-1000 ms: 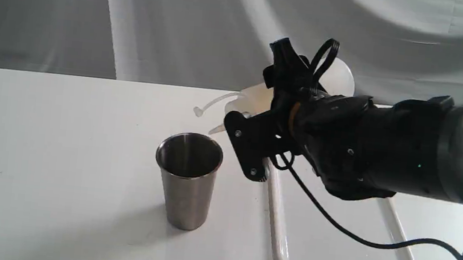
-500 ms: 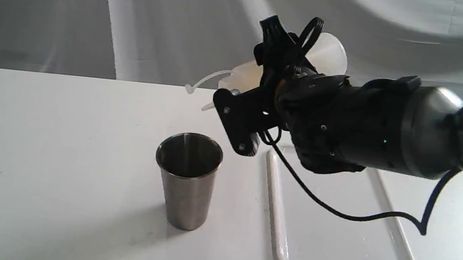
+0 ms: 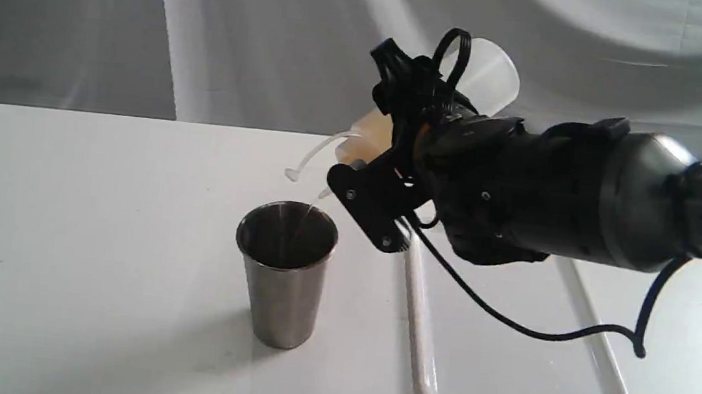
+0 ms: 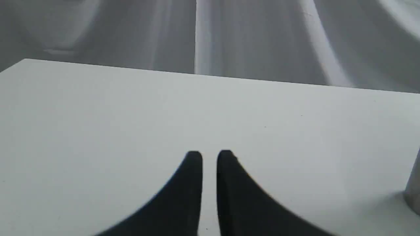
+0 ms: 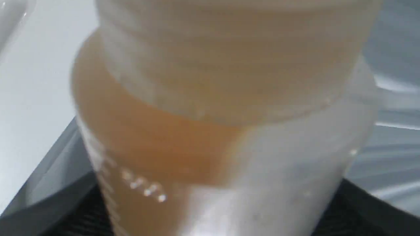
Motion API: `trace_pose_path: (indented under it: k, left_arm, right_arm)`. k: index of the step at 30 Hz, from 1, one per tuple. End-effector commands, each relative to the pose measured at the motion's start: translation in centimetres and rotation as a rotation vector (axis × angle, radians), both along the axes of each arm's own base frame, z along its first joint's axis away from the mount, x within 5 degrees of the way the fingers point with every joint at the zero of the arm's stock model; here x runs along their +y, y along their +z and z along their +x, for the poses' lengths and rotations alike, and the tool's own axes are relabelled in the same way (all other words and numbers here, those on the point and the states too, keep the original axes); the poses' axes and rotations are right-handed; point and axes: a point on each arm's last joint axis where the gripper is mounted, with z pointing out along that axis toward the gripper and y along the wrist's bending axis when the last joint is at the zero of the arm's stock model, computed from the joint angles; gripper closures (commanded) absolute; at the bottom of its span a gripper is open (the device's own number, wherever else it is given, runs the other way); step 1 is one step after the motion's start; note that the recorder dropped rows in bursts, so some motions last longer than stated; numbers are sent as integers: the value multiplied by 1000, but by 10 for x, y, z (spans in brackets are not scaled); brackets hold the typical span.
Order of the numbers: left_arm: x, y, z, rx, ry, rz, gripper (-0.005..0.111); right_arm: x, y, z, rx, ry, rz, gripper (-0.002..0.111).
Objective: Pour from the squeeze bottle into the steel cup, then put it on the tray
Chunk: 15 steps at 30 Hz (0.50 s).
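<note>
The squeeze bottle is tilted in the air with its base up and its nozzle pointing down-left over the steel cup. A thin stream falls from the nozzle into the cup. The bottle's tethered cap hangs on its strap. My right gripper is shut on the squeeze bottle; in the right wrist view the bottle with its amber liquid fills the frame. The white tray lies right of the cup, partly under the arm. My left gripper hovers shut over bare table, holding nothing.
The white table runs to a grey draped backdrop. A black cable hangs from the right arm over the tray. The cup's edge shows in the left wrist view.
The right arm lifted and shifted left with the bottle, then tipped the nozzle further down. A stream now runs into the cup. The cup and tray stayed put.
</note>
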Motion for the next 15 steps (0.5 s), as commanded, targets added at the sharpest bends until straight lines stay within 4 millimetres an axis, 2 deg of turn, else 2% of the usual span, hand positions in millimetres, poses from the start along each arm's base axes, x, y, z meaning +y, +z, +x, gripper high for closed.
trace_pose_path:
  k: [1, 15]
  left_arm:
    - [0, -2, 0, 6, -4, -7, 98]
    - [0, -2, 0, 6, -4, -7, 98]
  right_arm:
    - [4, 10, -2, -31, 26, -53, 108]
    - [9, 10, -5, -30, 40, -61, 108]
